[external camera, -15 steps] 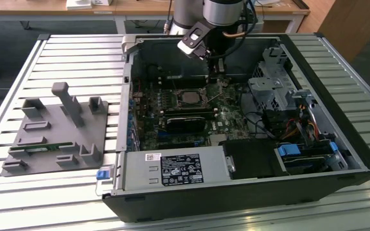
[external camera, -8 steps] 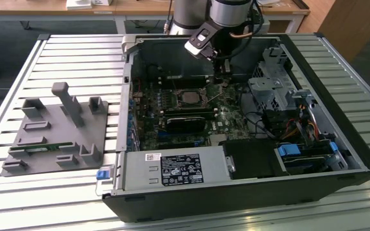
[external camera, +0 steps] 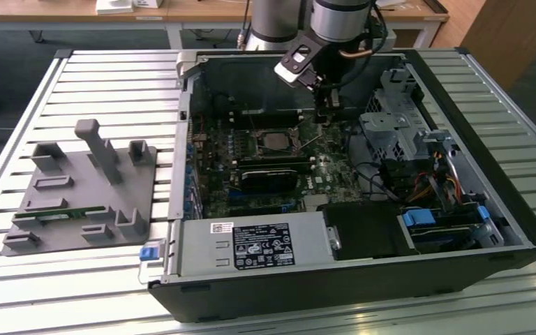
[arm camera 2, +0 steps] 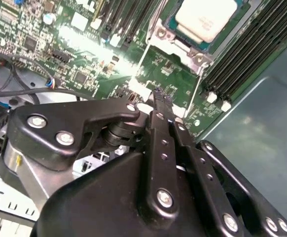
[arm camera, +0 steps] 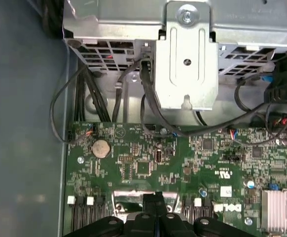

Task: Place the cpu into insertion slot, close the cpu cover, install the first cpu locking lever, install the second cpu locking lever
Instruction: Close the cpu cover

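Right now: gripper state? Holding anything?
Gripper: closed, nothing visible between its fingers; it hangs beside the cpu, not touching it.

cpu (arm camera 2: 206, 17) half beyond the second wrist view's edge

The arm (external camera: 340, 21) is made of round silvery-grey tubes with a darker joint ring. A black camera block (external camera: 296, 64) with a white face sits at the wrist, and a thin brownish cable (external camera: 359, 54) loops beside it. The gripper (arm camera 2: 161, 96) is matte black: flat linkage bars (arm camera 2: 163, 153) (each pinned by bright round screw heads (arm camera 2: 164, 197)) lead to two slim fingers (arm camera 2: 159, 106) with ribbed tips. A rounded black housing (arm camera 2: 94, 207) carries them.
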